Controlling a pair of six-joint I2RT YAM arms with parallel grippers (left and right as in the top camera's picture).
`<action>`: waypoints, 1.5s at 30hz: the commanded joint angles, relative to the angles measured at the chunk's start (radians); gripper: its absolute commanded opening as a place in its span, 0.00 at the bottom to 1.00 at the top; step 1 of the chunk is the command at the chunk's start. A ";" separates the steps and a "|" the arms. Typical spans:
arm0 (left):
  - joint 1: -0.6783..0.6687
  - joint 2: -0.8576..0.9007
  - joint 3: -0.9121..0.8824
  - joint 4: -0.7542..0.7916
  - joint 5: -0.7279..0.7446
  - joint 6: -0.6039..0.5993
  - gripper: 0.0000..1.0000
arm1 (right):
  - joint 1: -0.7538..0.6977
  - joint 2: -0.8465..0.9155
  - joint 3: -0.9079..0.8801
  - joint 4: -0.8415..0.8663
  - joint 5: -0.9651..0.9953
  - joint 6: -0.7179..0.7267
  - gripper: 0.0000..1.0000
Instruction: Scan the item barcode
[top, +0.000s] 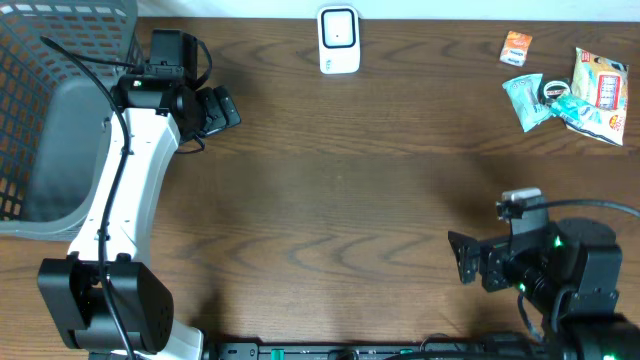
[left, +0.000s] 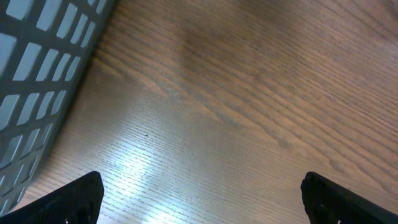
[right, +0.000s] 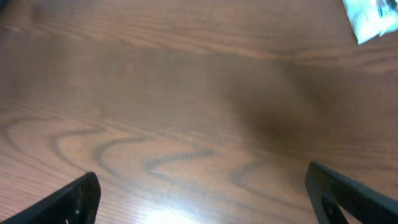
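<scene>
At the far edge of the table (top: 340, 190), about midway along it, a small white scanner (top: 338, 40) stands with its dark window facing up toward the overhead camera. Off to the right, near the far right corner, lie the snack packets: a little orange packet (top: 516, 47) on its own, then a teal wrapper (top: 524, 98) lying against a white and red bag (top: 600, 85), with more teal wrapping showing under the bag's near edge. All of them lie well apart from the scanner and from both arms, and none is held. No barcode can be made out on any of them.

On the left side, the left arm (top: 130, 190) reaches away from its base and ends near the far left corner, just beside a grey mesh basket (top: 60, 120). The left jaws are spread wide and grasp nothing. From the left wrist, the two dark fingertips (left: 68, 199) sit at the lower corners over bare wood, with the basket's wall (left: 37, 68) along the left.

Near the front right, the right arm (top: 560, 265) is folded low and points left. The right jaws are likewise fully released and empty. From the right wrist, its fingertips (right: 68, 202) frame bare wood grain, and a pale corner of a packet (right: 373, 18) shows at the upper right, blurred.
</scene>
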 joint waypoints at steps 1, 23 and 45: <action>0.003 0.005 0.005 -0.003 -0.013 0.006 1.00 | -0.014 -0.082 -0.089 0.034 0.004 -0.003 0.99; 0.003 0.005 0.005 -0.003 -0.013 0.006 1.00 | -0.014 -0.358 -0.396 0.375 0.037 -0.070 0.99; 0.003 0.005 0.005 -0.003 -0.013 0.006 1.00 | -0.062 -0.555 -0.563 0.476 0.048 -0.071 0.99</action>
